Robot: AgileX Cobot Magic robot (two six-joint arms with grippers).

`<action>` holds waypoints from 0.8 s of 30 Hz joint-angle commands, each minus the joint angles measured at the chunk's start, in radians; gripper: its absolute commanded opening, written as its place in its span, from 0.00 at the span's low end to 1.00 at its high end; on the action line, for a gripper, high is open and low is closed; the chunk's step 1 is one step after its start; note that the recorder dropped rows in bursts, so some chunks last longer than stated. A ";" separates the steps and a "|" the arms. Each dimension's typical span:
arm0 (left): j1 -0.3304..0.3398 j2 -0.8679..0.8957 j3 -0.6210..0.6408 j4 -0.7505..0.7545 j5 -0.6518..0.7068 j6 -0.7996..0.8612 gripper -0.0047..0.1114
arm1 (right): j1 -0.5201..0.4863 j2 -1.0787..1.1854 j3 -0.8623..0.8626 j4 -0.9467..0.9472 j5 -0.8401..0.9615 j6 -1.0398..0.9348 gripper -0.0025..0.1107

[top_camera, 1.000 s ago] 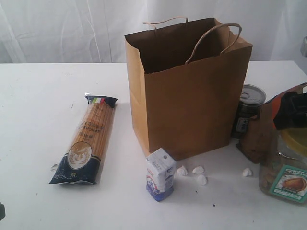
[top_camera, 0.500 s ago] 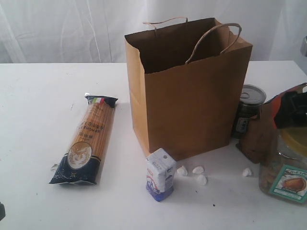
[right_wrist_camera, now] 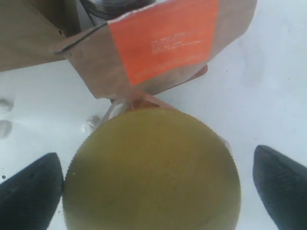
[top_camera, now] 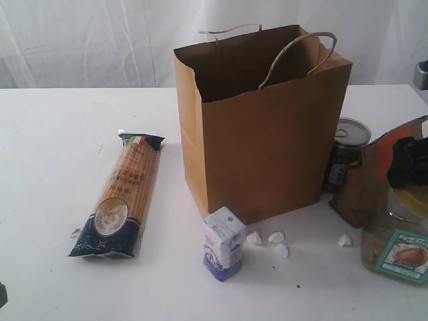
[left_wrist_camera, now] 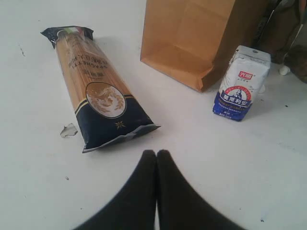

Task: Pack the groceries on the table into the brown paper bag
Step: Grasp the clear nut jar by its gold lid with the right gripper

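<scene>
The brown paper bag (top_camera: pixel 261 127) stands upright and open mid-table. Left of it lies the spaghetti packet (top_camera: pixel 124 194) (left_wrist_camera: pixel 96 91); in front stands the blue-white carton (top_camera: pixel 223 243) (left_wrist_camera: pixel 242 84). White lumps (top_camera: pixel 274 239) lie beside the carton. At the right are the tin can (top_camera: pixel 348 150), the orange-labelled pouch (top_camera: pixel 361 184) (right_wrist_camera: pixel 168 43) and the yellow-lidded jar (top_camera: pixel 401 234) (right_wrist_camera: pixel 153 167). My right gripper (top_camera: pixel 408 160) (right_wrist_camera: pixel 156 155) hangs open over the lid, one finger on each side. My left gripper (left_wrist_camera: pixel 157 154) is shut and empty, short of the spaghetti. The yellow-grain jar is out of view.
White table (top_camera: pixel 60 134) runs back to a white curtain. One more white lump (top_camera: pixel 344 240) lies in front of the pouch. A scrap of clear film (left_wrist_camera: pixel 68 130) sits by the spaghetti's near end. A grey object (top_camera: pixel 421 73) shows at the right edge.
My right gripper has shifted slightly down and to the right over the jar. Everything else stays where it was.
</scene>
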 commanded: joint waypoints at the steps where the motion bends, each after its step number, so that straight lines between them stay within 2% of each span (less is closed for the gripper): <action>1: -0.004 -0.006 0.004 0.001 0.003 -0.006 0.04 | 0.000 0.001 -0.002 -0.016 0.010 -0.013 0.91; 6: -0.004 -0.006 0.004 0.001 0.003 -0.006 0.04 | 0.009 0.001 -0.002 -0.011 0.020 -0.006 0.95; 24: -0.004 -0.006 0.004 0.001 0.003 -0.006 0.04 | 0.059 0.083 0.000 -0.009 0.058 0.013 0.95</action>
